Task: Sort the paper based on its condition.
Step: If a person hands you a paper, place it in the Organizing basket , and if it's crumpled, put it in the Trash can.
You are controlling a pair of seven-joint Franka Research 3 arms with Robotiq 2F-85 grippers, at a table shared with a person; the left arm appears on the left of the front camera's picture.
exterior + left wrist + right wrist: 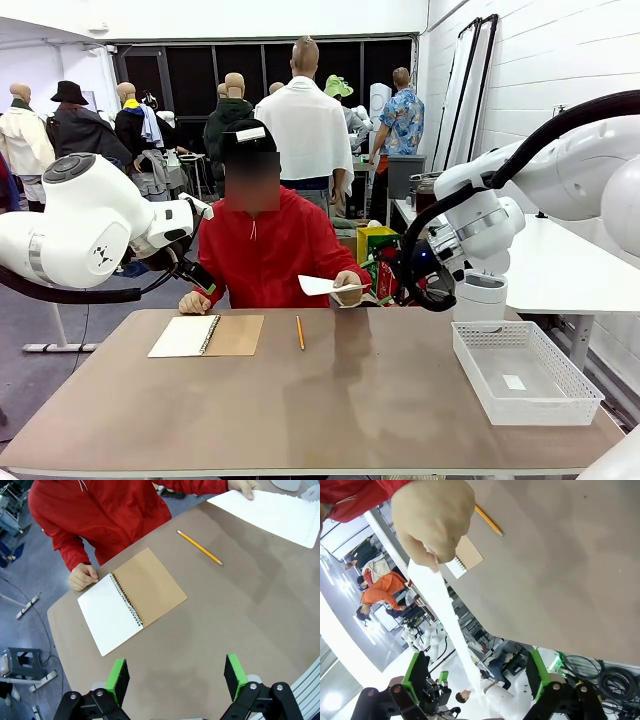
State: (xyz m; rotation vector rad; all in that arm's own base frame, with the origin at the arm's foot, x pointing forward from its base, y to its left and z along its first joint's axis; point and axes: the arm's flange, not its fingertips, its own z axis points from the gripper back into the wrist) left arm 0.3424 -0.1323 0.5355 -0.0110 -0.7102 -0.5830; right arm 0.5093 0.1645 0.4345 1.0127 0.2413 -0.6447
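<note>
Gaping wide, the right fingers (415,672) are gripping nothing. The paper (445,610) is hanging edge-on in the gap between them, lower middle of the right wrist frame, and seems to be touching neither pad. The person's hand (432,520) is pinching the sheet's top end in the upper left and holding it off the table (350,400). I'm reading this as a handover: the sheet is being offered so the right fingers can close on it and check its condition. In the left wrist frame, upper right corner, the sheet is looking flat and uncrumpled, with one rough edge.

The left fingers (118,680) are also spread wide and carrying nothing, hovering over bare table at the bottom of the frame, probably just waiting. Above them, left of centre, the notebook (132,600) is lying open with its brown cover folded out, and the person's other hand (82,576) is resting at its top left corner. The pencil (199,547) is lying apart from it, toward the upper middle. The white basket (520,375) is sitting at the lower right of the front frame, on the right arm's side, likely serving as one sorting spot.
</note>
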